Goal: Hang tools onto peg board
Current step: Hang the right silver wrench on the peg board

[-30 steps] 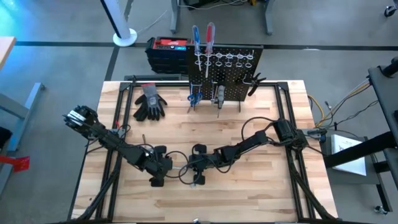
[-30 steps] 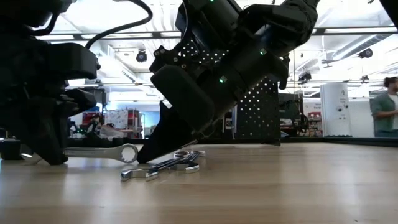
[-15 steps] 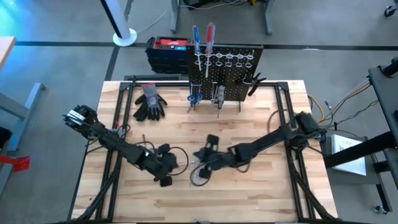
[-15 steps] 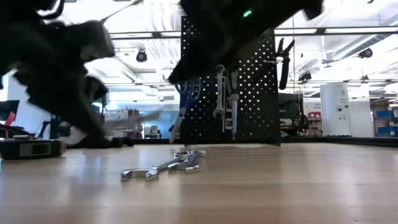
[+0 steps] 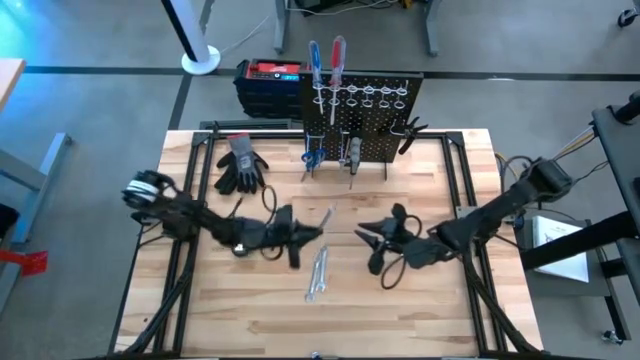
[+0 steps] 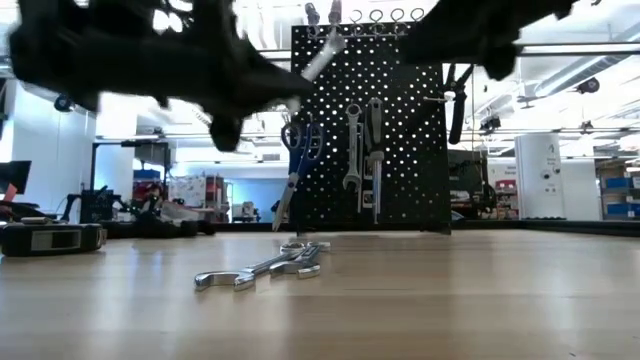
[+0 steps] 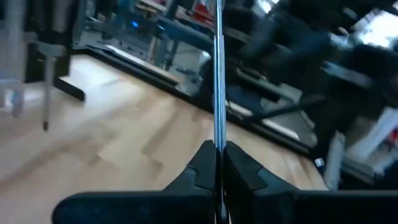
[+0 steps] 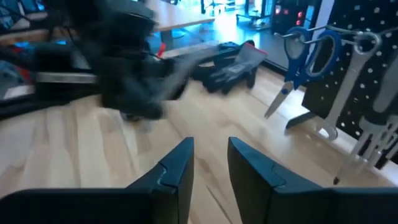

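Note:
The black peg board (image 5: 362, 110) stands upright at the table's far edge. Scissors (image 6: 295, 150) and wrenches (image 6: 352, 150) hang on it, two screwdrivers (image 5: 325, 58) stick up from its top and dark pliers (image 6: 457, 95) hang at its right. My left gripper (image 5: 312, 232) is mid-table, shut on a silver wrench (image 5: 324, 218) held above the wood. My right gripper (image 5: 368, 245) hovers to its right, open (image 8: 210, 155) and holding nothing. Between them, more silver wrenches (image 5: 317, 272) lie flat on the table (image 6: 260, 268). My left gripper pinches the wrench's shaft (image 7: 218, 140) between its two fingers. The fingers come in level from the table's left, and the wrench slants steeply across their line. It is lifted clear of the table, its free end (image 6: 322, 55) slanting up toward the peg board.
Grey-black gloves (image 5: 241, 165) lie at the far left of the table. A red-topped black box (image 5: 270, 80) stands behind the board's left side. A dark flat object (image 6: 50, 237) rests at the left in the low view. Bare wood (image 5: 420, 310) lies along the near edge.
My left gripper has lifted its wrench off the table, carried it toward the far right and turned from pointing down to level. My right gripper has risen from the lying wrenches and drawn back toward the table's right edge. Those wrenches stay on the wood.

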